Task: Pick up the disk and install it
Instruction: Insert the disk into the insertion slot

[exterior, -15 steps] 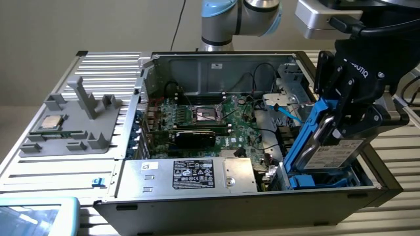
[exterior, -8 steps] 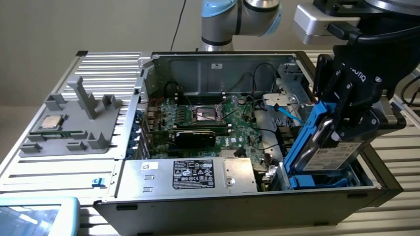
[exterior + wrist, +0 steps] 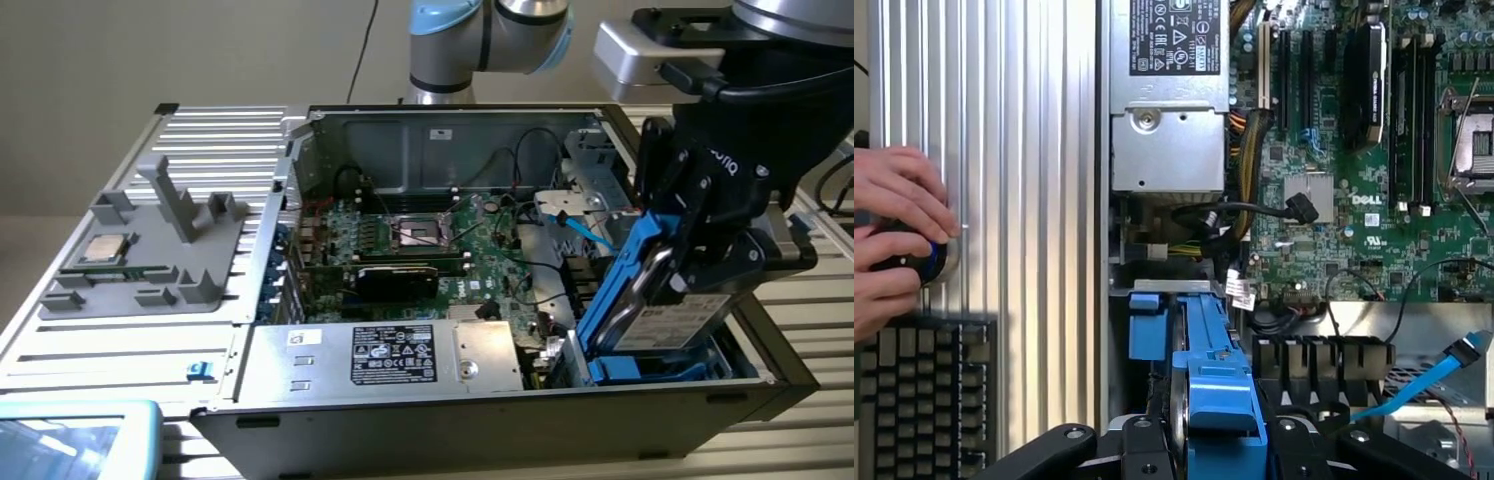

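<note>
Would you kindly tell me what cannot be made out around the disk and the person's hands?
- Exterior view: the print on the label of the disk is too small to read, and the gripper covers its upper part.
- Exterior view: the slot under the disk is hidden by the disk itself.
- Wrist view: the object under the hands is mostly covered by them.

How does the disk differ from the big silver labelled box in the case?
The disk stands on edge, tilted, held in the jaws; the silver box lies flat in the case. The disk is smaller and framed in blue; the silver box is bare metal. Both carry printed labels.
</note>
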Robot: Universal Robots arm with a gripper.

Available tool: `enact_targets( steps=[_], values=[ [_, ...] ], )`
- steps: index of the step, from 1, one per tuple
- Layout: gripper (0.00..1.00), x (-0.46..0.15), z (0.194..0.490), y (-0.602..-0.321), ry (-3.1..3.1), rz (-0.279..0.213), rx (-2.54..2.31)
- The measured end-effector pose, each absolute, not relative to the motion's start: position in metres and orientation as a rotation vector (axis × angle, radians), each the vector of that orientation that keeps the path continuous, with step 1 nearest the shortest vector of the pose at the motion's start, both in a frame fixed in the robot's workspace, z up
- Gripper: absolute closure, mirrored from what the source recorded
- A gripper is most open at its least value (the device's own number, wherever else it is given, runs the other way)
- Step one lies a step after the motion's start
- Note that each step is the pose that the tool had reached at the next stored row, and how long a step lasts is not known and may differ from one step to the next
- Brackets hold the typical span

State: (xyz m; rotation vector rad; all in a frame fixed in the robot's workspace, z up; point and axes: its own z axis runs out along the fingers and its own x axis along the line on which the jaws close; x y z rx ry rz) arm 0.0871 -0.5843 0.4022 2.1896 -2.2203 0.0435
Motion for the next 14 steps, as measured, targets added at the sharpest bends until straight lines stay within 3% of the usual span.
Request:
enact_targets(
  steps=[14],
  values=[
    [0.63, 0.087, 0.390, -0.584, -2.221, 0.044, 2.190]
  ],
)
